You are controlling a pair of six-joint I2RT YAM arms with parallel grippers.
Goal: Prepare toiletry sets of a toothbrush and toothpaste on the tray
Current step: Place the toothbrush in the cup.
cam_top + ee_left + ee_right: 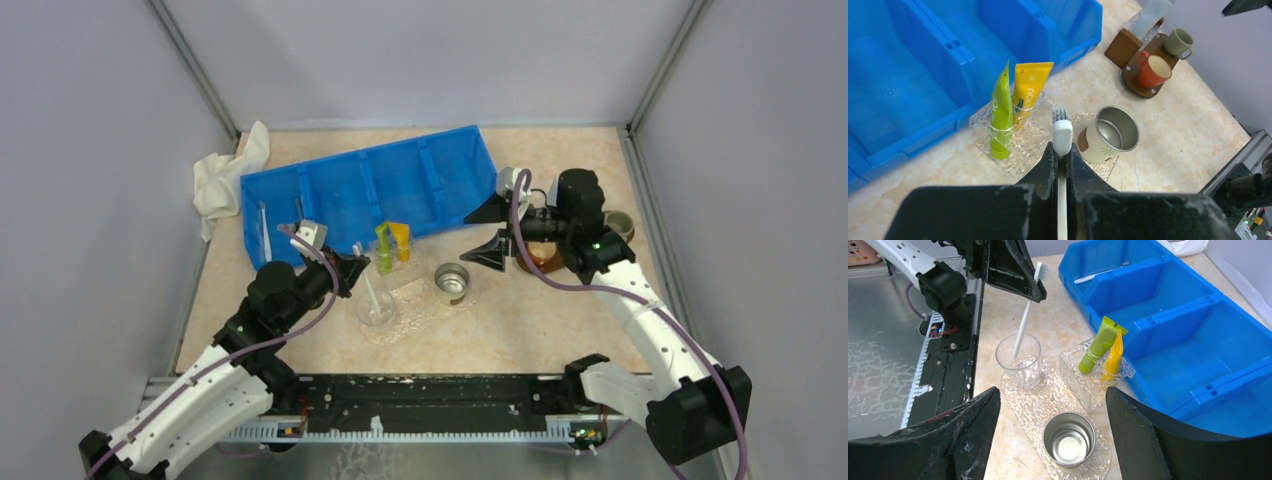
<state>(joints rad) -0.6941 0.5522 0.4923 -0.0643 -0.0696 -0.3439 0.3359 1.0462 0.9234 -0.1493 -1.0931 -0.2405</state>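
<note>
My left gripper (345, 270) (1062, 150) is shut on a white toothbrush (1062, 132) (1024, 322) just below its brush head. The brush's lower end stands inside a clear glass (378, 310) (1019, 360) on the textured clear tray (1033, 405). A green toothpaste tube (1001, 112) (1098, 345) and a yellow one (1029, 90) (1113, 357) stand upright in a clear holder just behind the tray. My right gripper (490, 232) (1052, 392) hangs open above the tray, over a metal cup (1069, 437), holding nothing.
The blue divided bin (370, 190) lies behind the tray with two more toothbrushes (264, 228) in its left end. A white cloth (225, 180) sits at the back left. An orange mug (1154, 70) and a grey mug (1179, 41) stand on a brown saucer to the right.
</note>
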